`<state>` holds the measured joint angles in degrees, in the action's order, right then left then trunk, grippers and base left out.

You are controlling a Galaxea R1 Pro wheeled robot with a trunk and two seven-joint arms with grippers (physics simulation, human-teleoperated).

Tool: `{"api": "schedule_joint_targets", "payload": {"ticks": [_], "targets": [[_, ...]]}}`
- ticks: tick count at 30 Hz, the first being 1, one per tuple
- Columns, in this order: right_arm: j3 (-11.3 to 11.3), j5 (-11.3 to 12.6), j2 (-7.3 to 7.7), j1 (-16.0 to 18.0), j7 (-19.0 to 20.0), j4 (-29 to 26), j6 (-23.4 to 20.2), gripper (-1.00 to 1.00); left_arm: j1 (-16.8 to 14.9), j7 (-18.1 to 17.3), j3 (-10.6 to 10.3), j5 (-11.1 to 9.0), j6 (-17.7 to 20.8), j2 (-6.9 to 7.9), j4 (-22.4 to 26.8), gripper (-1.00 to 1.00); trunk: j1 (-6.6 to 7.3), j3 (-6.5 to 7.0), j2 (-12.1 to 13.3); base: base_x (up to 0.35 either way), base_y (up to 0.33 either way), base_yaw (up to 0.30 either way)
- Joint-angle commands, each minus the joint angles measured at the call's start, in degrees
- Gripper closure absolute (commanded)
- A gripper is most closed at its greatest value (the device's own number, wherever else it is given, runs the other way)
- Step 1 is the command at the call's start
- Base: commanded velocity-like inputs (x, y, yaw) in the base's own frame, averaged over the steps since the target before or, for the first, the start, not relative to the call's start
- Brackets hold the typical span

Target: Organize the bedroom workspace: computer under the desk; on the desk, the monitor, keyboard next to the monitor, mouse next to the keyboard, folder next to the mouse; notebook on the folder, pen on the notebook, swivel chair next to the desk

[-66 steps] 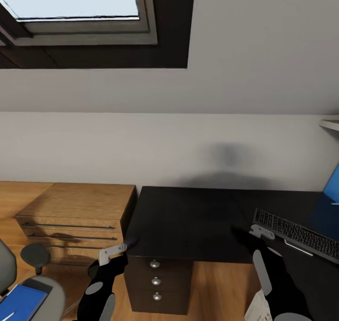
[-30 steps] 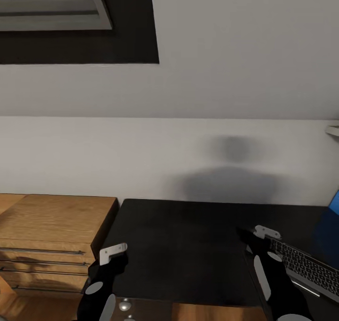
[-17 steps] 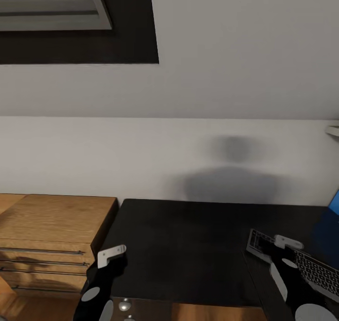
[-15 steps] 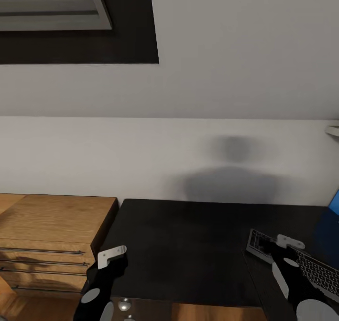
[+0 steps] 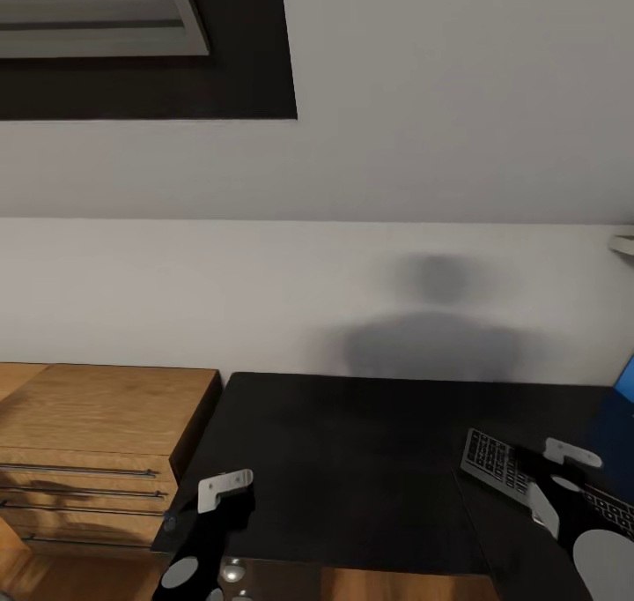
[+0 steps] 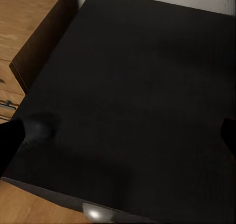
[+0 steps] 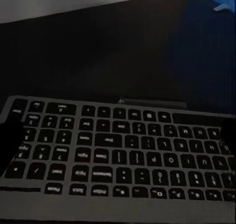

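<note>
While right jaws (image 5: 563,473) hover over keyboard (image 5: 493,462), keyboard lies directly below and ahead of them on worktop (image 5: 352,460), long axis running crosswise to jaw approach. Right wrist view: dark fingertips at both edges, spread wide, keyboard (image 7: 118,150) between, nothing gripped. Right arm far nearer. Left jaws (image 5: 224,495) well apart from keyboard, over bare worktop near dresser (image 5: 97,434); appear spread, empty.

The head view looks forward and down at the desk (image 5: 352,460) and wall. Both wrist views look down close: the left at its bare top, the right at the keyboard (image 7: 118,150).
</note>
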<state>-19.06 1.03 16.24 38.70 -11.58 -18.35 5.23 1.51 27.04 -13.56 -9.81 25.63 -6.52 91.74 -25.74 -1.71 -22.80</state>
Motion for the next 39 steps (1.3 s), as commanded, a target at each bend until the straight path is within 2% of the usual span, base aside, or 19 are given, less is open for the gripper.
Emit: {"api": "schedule_joint_targets", "payload": {"ticks": [1,6,7,9,10,14,15,17,28,29,39], "targets": [[-0.5,0.5,0.13,0.1,-1.0,0.2,0.3,-1.00,0.2,0.5,-0.8,-0.6,0.1,0.01,0.3,-1.00,-0.04,-0.12,-0.1,0.000,0.000,0.000],[-3.0,3.2,0.29,0.2,-2.2,0.3,0.6,-1.00,0.5,0.5,-2.4,-0.6,0.1,0.01,0.5,-1.00,-0.04,-0.12,-0.1,0.000,0.000,0.000],[-4.3,4.8,0.29,0.2,-2.4,0.2,0.6,-1.00,0.6,0.5,-2.9,-0.6,0.1,0.01,0.6,-1.00,-0.04,-0.12,-0.1,0.000,0.000,0.000],[-5.2,6.3,0.29,0.2,-2.6,0.2,0.6,-1.00,0.6,0.5,-3.4,-0.6,0.2,0.01,0.6,-1.00,-0.04,-0.12,-0.1,0.000,0.000,0.000],[-6.1,8.1,0.22,0.2,-2.6,0.1,0.7,-1.00,0.7,0.5,-4.3,-0.6,0.3,0.01,0.6,-1.00,-0.04,-0.12,-0.1,0.000,0.000,0.000],[-6.7,9.0,0.13,0.2,-2.6,-1.5,0.6,-1.00,0.7,0.6,-6.0,-0.6,0.4,-0.02,0.7,-1.00,-0.04,-0.12,-0.1,0.000,0.000,0.000],[-6.9,9.4,-0.72,0.2,-2.7,-5.0,0.4,-1.00,0.7,0.7,-7.5,-0.6,0.4,-0.07,0.7,-1.00,-0.04,-0.12,-0.1,0.000,0.000,0.000],[-6.9,9.5,-1.45,0.2,-2.7,-6.3,0.3,-1.00,0.7,0.7,-7.9,-0.6,0.5,-0.11,0.7,-1.00,-0.48,-0.48,-0.9,0.000,0.000,0.000],[-6.9,9.7,-2.64,0.2,-2.7,-7.8,0.3,-1.00,0.7,0.7,-8.4,-0.6,0.5,-0.16,0.6,-1.00,-2.89,-2.45,-5.3,0.000,0.000,0.000],[-6.9,9.7,-3.13,0.2,-2.7,-7.9,0.3,-1.00,0.7,0.7,-8.4,-0.6,0.5,-0.16,0.6,-1.00,-3.11,-2.63,-5.7,0.000,0.000,0.000],[-6.9,9.7,-3.40,0.2,-2.7,-7.8,0.2,-1.00,0.7,0.7,-8.4,-0.6,0.5,-0.16,0.6,-1.00,-5.31,-4.43,-9.7,0.000,0.000,0.000]]}}
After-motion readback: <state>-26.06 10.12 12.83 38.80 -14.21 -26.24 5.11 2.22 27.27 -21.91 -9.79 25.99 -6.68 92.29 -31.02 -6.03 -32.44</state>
